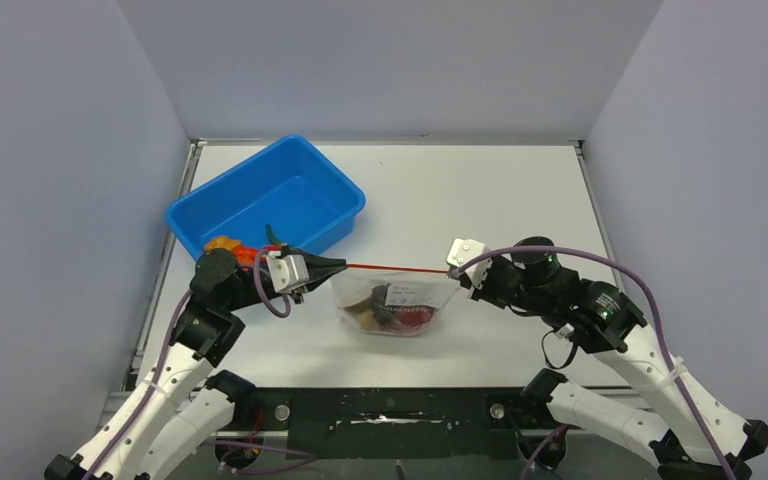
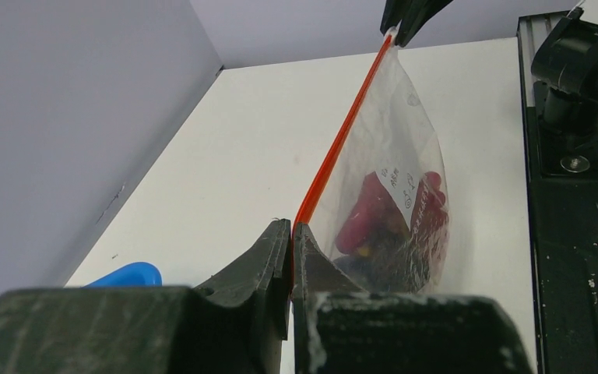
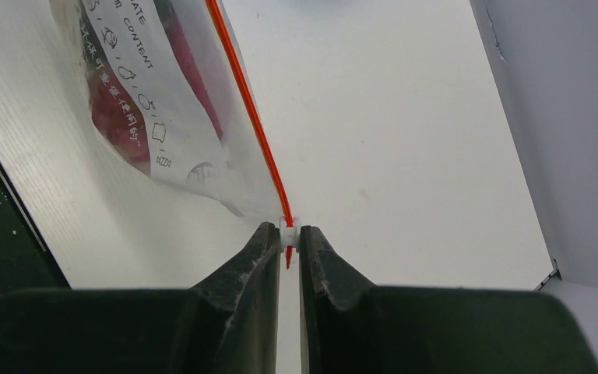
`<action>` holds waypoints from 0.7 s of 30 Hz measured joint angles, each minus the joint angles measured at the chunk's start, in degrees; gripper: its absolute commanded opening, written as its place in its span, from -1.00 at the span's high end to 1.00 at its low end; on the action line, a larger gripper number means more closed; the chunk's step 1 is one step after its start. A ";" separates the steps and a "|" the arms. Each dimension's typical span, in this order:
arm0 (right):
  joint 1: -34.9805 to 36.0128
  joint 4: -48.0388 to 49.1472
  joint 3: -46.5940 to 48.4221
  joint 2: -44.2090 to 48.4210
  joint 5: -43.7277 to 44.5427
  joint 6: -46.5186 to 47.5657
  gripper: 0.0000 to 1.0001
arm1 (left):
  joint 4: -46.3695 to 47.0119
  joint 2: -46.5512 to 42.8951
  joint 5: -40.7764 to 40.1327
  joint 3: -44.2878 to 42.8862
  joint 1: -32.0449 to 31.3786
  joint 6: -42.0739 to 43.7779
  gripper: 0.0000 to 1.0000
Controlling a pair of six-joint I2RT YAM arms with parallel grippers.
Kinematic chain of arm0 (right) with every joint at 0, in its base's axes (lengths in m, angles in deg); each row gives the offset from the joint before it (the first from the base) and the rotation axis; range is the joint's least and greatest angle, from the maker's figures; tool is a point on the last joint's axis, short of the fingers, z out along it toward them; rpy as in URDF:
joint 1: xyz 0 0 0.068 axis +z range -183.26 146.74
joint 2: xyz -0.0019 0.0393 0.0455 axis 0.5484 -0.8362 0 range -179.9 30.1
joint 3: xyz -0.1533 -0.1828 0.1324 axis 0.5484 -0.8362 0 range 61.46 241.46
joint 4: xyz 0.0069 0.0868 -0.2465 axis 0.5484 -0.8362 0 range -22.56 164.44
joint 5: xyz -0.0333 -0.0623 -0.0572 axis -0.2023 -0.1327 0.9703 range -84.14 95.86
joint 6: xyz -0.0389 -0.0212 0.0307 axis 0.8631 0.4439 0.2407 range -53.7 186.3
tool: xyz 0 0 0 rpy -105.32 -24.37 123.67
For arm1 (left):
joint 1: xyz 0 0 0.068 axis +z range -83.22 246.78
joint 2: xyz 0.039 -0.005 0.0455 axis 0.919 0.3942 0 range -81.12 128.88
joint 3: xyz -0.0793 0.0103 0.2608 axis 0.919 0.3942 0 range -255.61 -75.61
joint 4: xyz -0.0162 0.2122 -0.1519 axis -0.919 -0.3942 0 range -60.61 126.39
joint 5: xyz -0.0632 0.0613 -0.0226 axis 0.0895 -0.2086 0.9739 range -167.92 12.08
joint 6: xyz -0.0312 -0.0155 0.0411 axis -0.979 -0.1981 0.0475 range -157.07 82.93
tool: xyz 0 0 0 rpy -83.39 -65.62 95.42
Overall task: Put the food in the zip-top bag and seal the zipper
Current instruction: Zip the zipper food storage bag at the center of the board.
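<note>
Left pincer [image 2: 291, 230] pinches one end of the zipper [image 1: 395, 268], right pincer [image 3: 286, 234] the other, so it runs taut left-to-right between them, the zip-top bag [image 1: 405, 295] sagging on the near side.

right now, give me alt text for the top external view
A clear zip-top bag is stretched between the left gripper and right gripper, each pinching one end of its red zipper; toy food sits inside. A blue bin sits behind the left gripper.
</note>
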 measured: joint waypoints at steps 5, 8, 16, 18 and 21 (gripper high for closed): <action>0.07 -0.28 0.00 2.38 0.48 -0.28 1.00 | -0.50 0.13 1.07 -0.68 0.13 -0.04 1.00; 0.07 -0.26 0.00 2.99 0.66 -1.07 1.00 | -0.57 0.20 1.49 -0.70 0.15 -0.11 1.00; -0.55 5.18 -1.77 2.47 6.80 -7.96 1.00 | 3.04 0.55 -2.19 -0.61 1.68 -3.50 -0.18; -0.81 7.34 -2.62 1.29 9.49 -10.99 1.00 | 3.91 0.55 -4.63 -0.57 1.97 -4.68 -0.20; -1.88 10.27 -2.95 -1.70 13.55 -14.45 1.00 | 4.04 0.39 -7.98 -0.57 1.95 -5.99 -0.23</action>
